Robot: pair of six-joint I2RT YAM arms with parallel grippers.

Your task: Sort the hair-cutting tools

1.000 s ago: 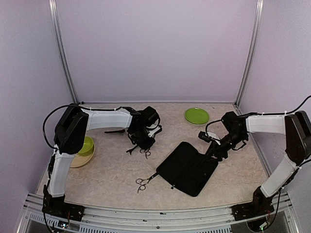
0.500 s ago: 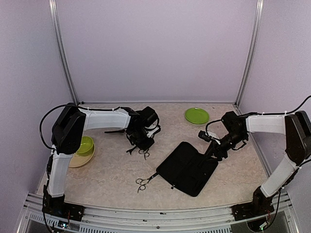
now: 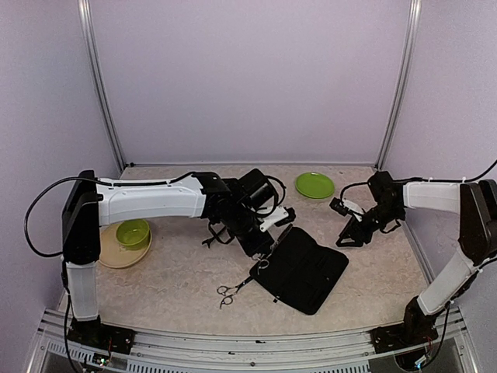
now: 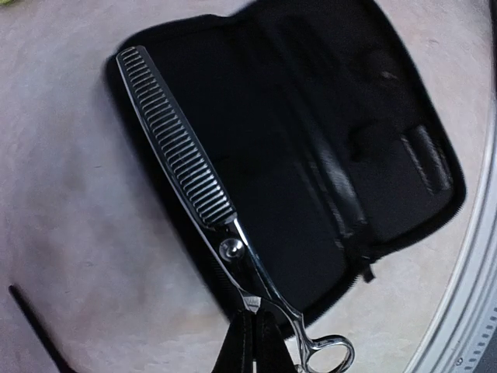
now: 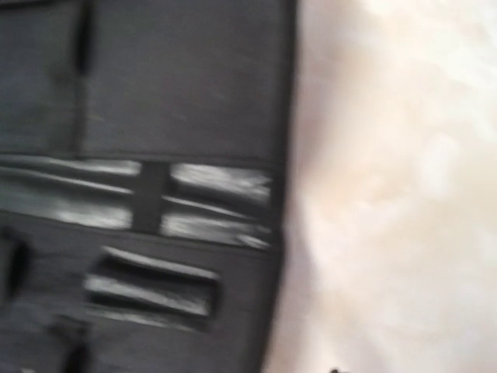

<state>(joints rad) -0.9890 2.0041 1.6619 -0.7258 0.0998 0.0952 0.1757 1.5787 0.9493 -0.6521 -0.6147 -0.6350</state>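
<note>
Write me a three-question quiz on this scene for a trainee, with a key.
1. True or false: the left end effector grips toothed scissors over the edge of the open black case.
2. Where is the second pair of scissors? A: inside the case. B: on the table, by the case's left corner. C: held together with the first pair.
3. What stands in the beige dish on the left?
Key: 1 true; 2 B; 3 a green bowl.
</note>
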